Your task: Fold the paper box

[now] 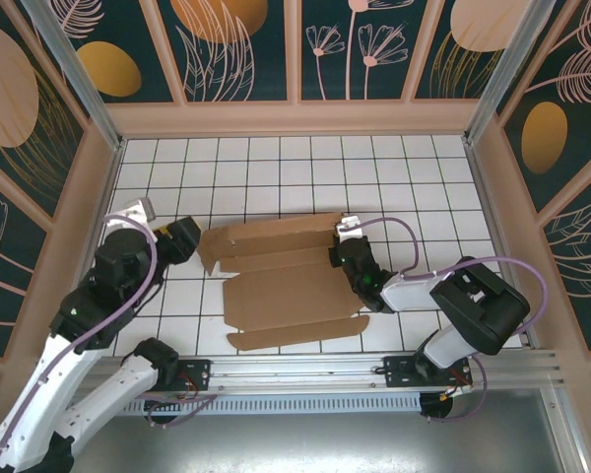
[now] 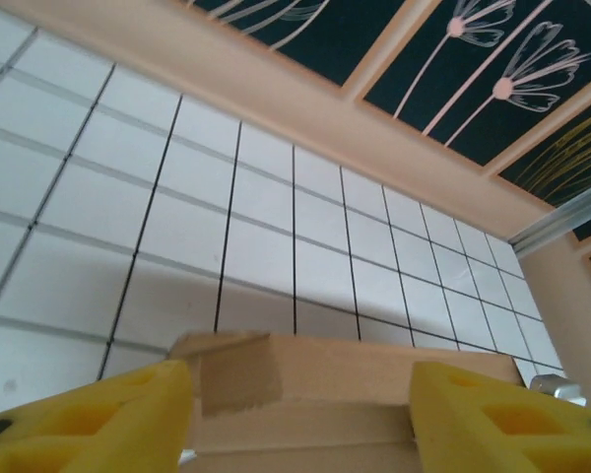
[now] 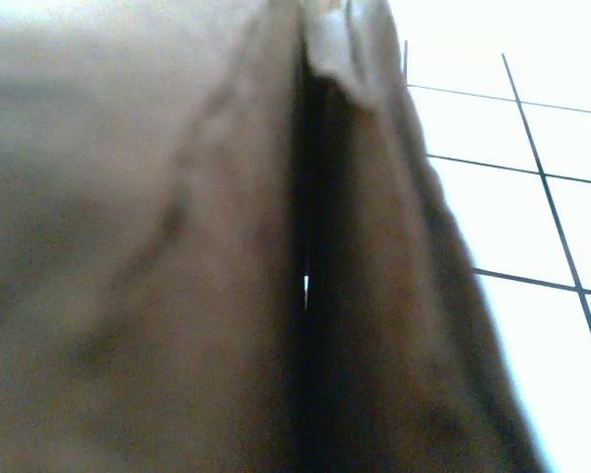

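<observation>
Brown corrugated cardboard sheet point(image 1: 276, 286) lying on a white tiled table point(image 1: 424, 177); left gripper point(image 1: 189, 239), jaws apart, at its left edge; right gripper point(image 1: 343, 252) clamped on its right flap

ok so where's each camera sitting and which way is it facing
top external: above and behind the robot, looking down on the tiled table; left hand and right hand at the ends of the paper box
left wrist: faces the far wall over the box edge; its yellow fingers show
right wrist: pressed close against blurred cardboard, tiles at right
shared: the box and tiles
</observation>
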Controlling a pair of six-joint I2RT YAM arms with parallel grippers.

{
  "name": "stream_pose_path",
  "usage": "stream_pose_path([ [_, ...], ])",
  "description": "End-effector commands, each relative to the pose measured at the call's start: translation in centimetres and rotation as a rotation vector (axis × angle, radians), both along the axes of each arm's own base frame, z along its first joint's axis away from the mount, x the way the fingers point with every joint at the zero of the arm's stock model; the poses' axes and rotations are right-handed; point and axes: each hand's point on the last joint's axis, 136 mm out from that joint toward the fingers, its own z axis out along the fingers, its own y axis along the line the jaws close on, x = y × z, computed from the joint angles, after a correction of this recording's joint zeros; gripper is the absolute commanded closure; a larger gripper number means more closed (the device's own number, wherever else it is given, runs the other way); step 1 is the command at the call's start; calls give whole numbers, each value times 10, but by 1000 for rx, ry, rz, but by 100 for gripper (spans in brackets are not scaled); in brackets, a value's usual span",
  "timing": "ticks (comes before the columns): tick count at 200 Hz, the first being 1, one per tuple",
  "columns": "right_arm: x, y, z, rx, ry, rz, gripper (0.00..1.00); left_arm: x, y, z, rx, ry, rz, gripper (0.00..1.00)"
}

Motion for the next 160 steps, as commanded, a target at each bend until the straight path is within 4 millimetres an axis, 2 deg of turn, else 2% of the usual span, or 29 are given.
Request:
stream_pose_path([
  [1, -1, 0, 7, 4, -19, 6, 100, 6, -21, -17, 88, 83, -114, 31],
  [26, -2, 1, 0, 9, 1, 3, 100, 16, -68, -29, -69, 154, -263, 30],
  [32, -2, 1, 0, 13, 3, 1, 100, 18, -74, -40, -94, 181, -274, 30],
  [65, 0, 3, -2, 28, 10, -15, 100, 30, -92, -68, -182, 261, -300, 30],
  [78, 1, 3, -3, 30, 14, -19, 100, 33, -91, -78, -202, 279, -295, 30],
  [123, 3, 10, -2, 53, 15, -6, 100, 43, -68, -114, -230, 325, -221, 33],
  [160, 1, 17, -5, 68, 23, 23, 100, 52, -66, -123, -235, 304, -212, 36],
])
